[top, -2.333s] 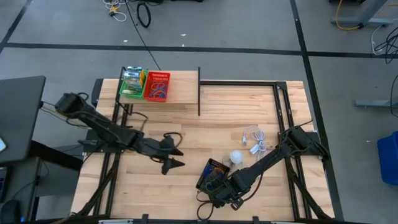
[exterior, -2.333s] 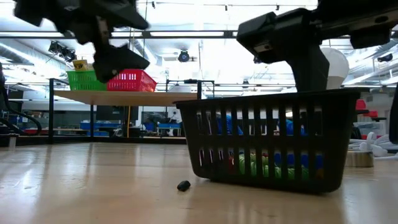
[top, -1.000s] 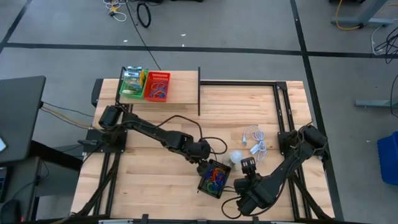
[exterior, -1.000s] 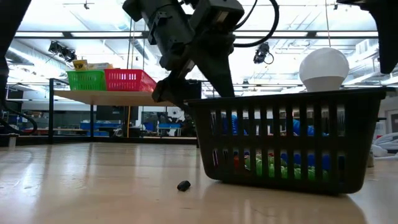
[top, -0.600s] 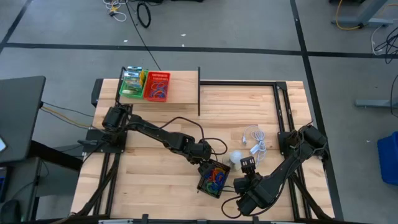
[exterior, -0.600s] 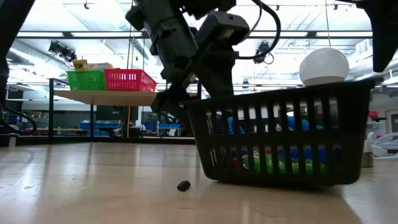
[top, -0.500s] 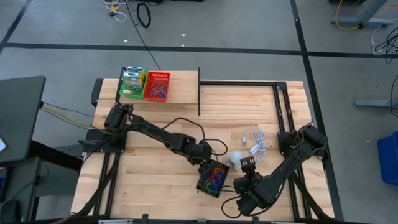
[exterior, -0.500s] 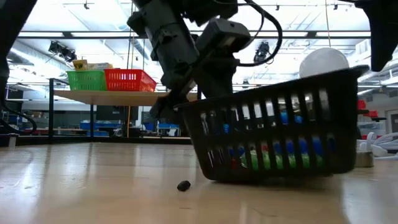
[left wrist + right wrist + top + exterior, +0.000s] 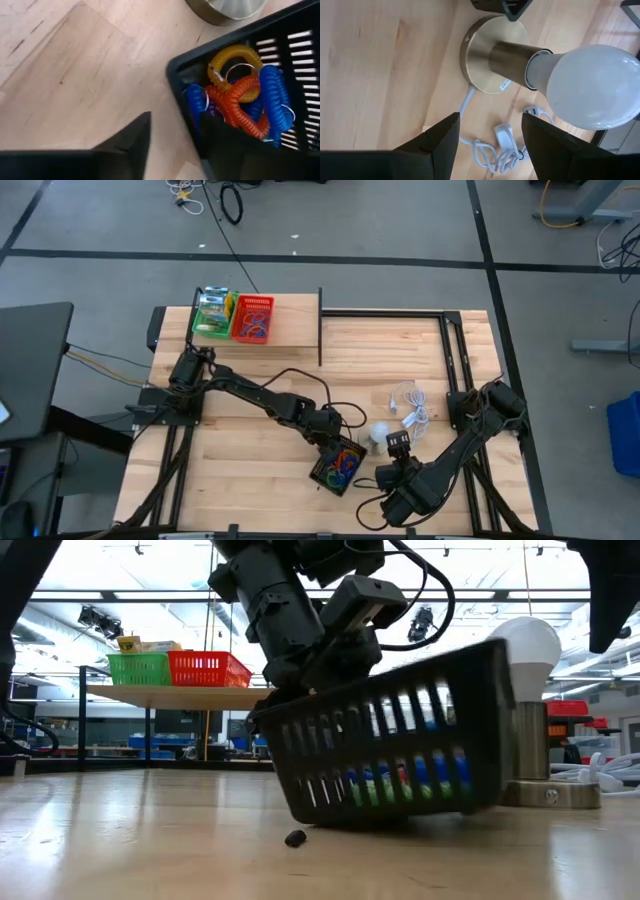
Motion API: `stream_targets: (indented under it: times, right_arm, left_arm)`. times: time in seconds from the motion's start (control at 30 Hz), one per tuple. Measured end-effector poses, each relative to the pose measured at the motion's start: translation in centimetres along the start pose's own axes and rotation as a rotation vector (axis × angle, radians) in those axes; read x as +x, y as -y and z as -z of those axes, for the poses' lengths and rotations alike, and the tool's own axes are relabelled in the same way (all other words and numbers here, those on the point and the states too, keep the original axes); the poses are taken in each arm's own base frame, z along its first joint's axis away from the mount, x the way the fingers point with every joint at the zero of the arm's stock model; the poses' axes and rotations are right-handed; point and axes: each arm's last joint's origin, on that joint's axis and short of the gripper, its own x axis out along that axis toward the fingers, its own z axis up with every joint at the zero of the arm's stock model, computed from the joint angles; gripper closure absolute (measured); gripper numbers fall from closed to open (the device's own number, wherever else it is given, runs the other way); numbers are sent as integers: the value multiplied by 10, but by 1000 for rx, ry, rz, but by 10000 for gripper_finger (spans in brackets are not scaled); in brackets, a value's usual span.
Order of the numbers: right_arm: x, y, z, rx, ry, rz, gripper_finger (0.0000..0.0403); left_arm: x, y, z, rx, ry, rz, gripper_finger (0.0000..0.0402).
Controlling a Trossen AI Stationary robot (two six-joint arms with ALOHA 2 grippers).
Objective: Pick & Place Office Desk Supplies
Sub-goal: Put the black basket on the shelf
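While the black basket (image 9: 390,735) tips up on one edge of the wooden table (image 9: 250,480), the left gripper (image 9: 172,140) has its fingers astride the basket's rim, one inside and one outside, closing on that wall. Coiled loops (image 9: 245,95) in blue, orange and yellow lie heaped inside the basket, just past the gripper. Beside the basket, the right gripper (image 9: 487,132) hangs open next to the lamp (image 9: 540,70).

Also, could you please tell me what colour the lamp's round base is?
Brushed brass or gold; the lamp base shows best in the right wrist view.
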Motion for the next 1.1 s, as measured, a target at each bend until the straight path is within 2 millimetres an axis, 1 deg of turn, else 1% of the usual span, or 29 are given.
stream_targets:
  times: [0.1,0.2,0.23,0.47,0.57,0.7,0.8,0.97,1.1]
  right_arm:
    - [0,0,0,0,1,3,181]
    - [0,0,0,-1,2,3,181]
    - [0,0,0,-1,2,3,181]
    - [0,0,0,0,2,3,181]
    - [0,0,0,0,2,3,181]
    - [0,0,0,1,5,2,181]
    - [0,0,-1,0,8,0,181]
    - [0,0,-1,-13,12,-2,181]
    - [0,-1,-1,-22,13,-4,181]
  left_arm:
    - [0,0,0,1,-1,1,293]
    - [0,1,1,19,-9,11,372]
    - [0,1,1,24,-12,15,384]
    - [-1,2,5,71,-74,42,390]
    - [-5,1,7,91,-103,28,390]
    - [-20,0,8,123,-112,-11,390]
    - [-36,-2,6,138,-116,-40,390]
    - [-59,-3,-1,133,-152,34,390]
    - [-79,-3,-8,128,-142,91,390]
